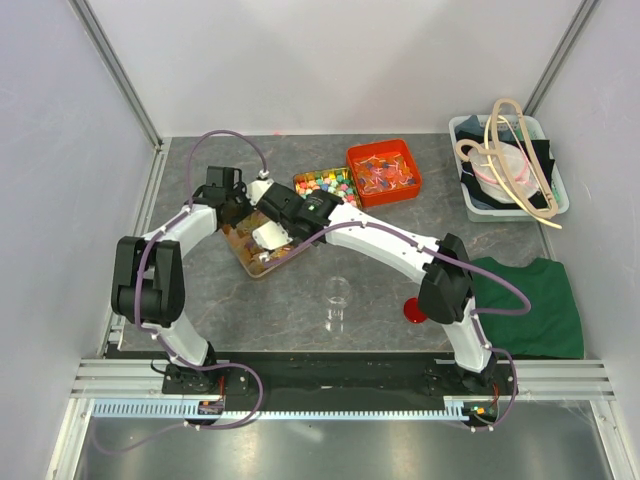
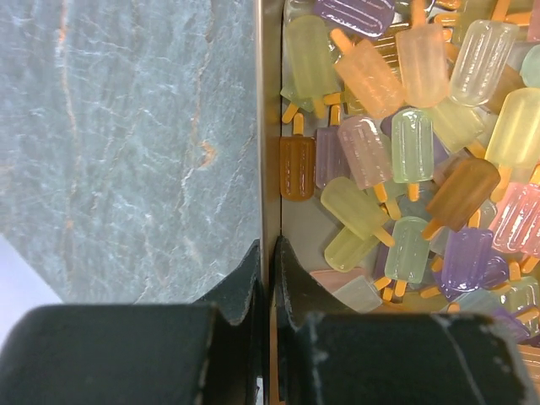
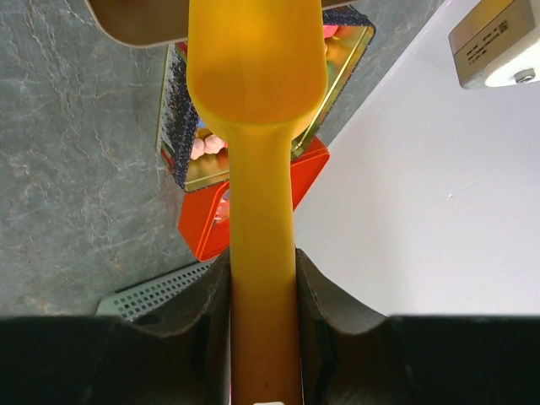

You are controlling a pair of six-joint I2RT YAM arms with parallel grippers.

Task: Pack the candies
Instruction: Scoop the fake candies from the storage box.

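The candies [image 2: 396, 143] are translucent pastel popsicle-shaped pieces heaped in a shallow metal tray [image 2: 270, 126]. The tray [image 1: 250, 262] lies left of the table's middle in the top view. My left gripper [image 2: 268, 253] is shut on the tray's side wall, one finger outside and one inside; it is at the tray's far end in the top view [image 1: 232, 205]. My right gripper [image 3: 261, 270] is shut on the handle of a yellow scoop [image 3: 257, 84], whose bowl points away from the camera. In the top view it [image 1: 290, 212] hovers over the tray's far right side.
A gold tin of bright multicoloured candies [image 1: 325, 184] and a red box [image 1: 385, 172] stand behind the tray. A clear cup [image 1: 337, 300] and a red lid [image 1: 413, 310] are nearer. A green cloth [image 1: 530, 300] and a white bin [image 1: 510, 165] are at the right.
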